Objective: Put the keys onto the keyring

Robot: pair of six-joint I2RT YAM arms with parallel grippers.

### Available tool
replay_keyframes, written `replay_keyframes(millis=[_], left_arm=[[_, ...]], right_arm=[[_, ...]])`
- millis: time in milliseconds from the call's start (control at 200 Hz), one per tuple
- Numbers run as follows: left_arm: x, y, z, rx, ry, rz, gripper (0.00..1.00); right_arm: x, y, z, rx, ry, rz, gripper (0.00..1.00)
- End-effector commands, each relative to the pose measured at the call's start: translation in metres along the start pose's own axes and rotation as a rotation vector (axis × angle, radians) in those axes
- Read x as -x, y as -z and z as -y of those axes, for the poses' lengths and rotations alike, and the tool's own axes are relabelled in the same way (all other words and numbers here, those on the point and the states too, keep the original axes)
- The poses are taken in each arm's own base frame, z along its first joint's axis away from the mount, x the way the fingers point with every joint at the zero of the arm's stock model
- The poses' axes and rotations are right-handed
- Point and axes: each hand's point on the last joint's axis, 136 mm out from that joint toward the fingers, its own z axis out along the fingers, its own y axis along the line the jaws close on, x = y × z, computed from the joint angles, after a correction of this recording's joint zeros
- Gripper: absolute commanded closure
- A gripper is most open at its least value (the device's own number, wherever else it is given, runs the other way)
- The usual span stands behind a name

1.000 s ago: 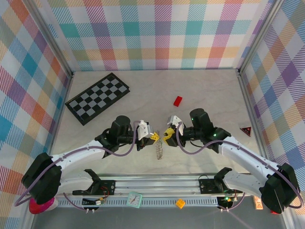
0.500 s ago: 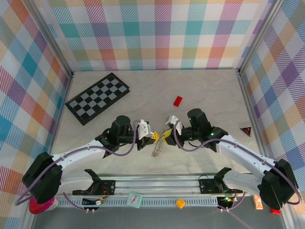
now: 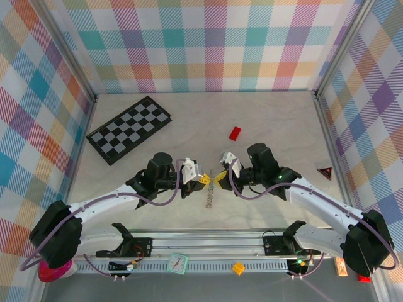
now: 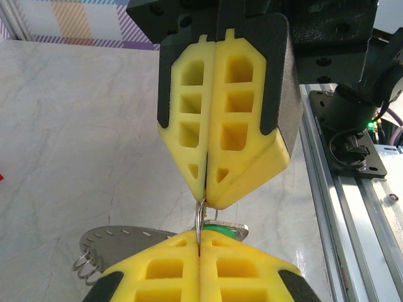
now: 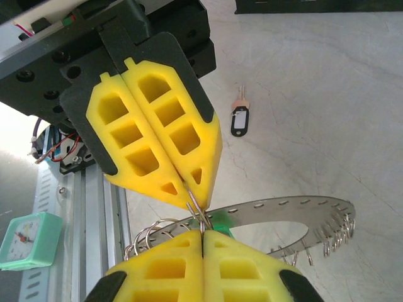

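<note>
Left gripper (image 4: 199,242) and right gripper (image 5: 203,234) are both clenched tip-to-tip on the keyring (image 5: 283,209) wire, green key (image 4: 220,231) mostly buried between them, blade impossible to make out.

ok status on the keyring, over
Left gripper and right gripper both shut, tip to tip on a wire loop of the keyring. Green-headed key at the pinch. Black-headed key loose on table.

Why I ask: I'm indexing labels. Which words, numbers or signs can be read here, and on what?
None can be read.
Teal clock: dial marks too small.
Black key tag: its white window looks blank.
Red triangle by the right wall: too blurred to read.
</note>
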Motion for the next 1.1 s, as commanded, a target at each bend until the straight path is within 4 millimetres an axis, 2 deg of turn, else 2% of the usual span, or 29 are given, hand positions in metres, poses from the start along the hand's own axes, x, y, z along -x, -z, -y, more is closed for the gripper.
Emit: replay_keyframes(millis=[0, 145, 315, 355, 380, 455, 515, 640, 775, 1095], left_arm=[[0.023, 0.0, 0.009, -0.044, -0.056, 0.085, 1.0], [0.029, 0.0, 0.01, -0.048, -0.053, 0.129, 1.0], [0.027, -0.003, 0.008, -0.049, -0.033, 0.135, 1.0], [0.026, -0.003, 0.008, -0.051, -0.033, 0.134, 1.0], [0.025, -0.003, 0.008, -0.049, -0.031, 0.132, 1.0], [0.025, -0.003, 0.009, -0.05, -0.033, 0.135, 1.0], [0.026, -0.002, 0.01, -0.052, -0.034, 0.142, 1.0], [0.028, -0.002, 0.011, -0.061, -0.029, 0.155, 1.0], [0.029, -0.002, 0.013, -0.071, -0.026, 0.163, 1.0], [0.031, -0.001, 0.016, -0.089, -0.027, 0.182, 1.0]], right_arm=[[-0.006, -0.001, 0.006, -0.025, 0.037, -0.011, 1.0], [-0.021, -0.01, 0.003, 0.029, 0.011, -0.043, 1.0], [-0.013, -0.006, -0.001, 0.029, 0.042, -0.003, 1.0], [-0.009, -0.002, -0.001, 0.01, 0.067, 0.02, 0.87], [-0.007, 0.001, -0.002, 0.001, 0.088, 0.036, 0.82], [-0.003, 0.009, -0.005, -0.02, 0.156, 0.078, 0.72], [-0.003, 0.011, -0.007, -0.027, 0.2, 0.102, 0.69], [0.0, 0.01, -0.007, -0.023, 0.21, 0.125, 0.69], [0.012, 0.01, -0.011, 0.005, 0.212, 0.175, 0.71], [0.014, 0.006, -0.014, 0.036, 0.207, 0.182, 0.86]])
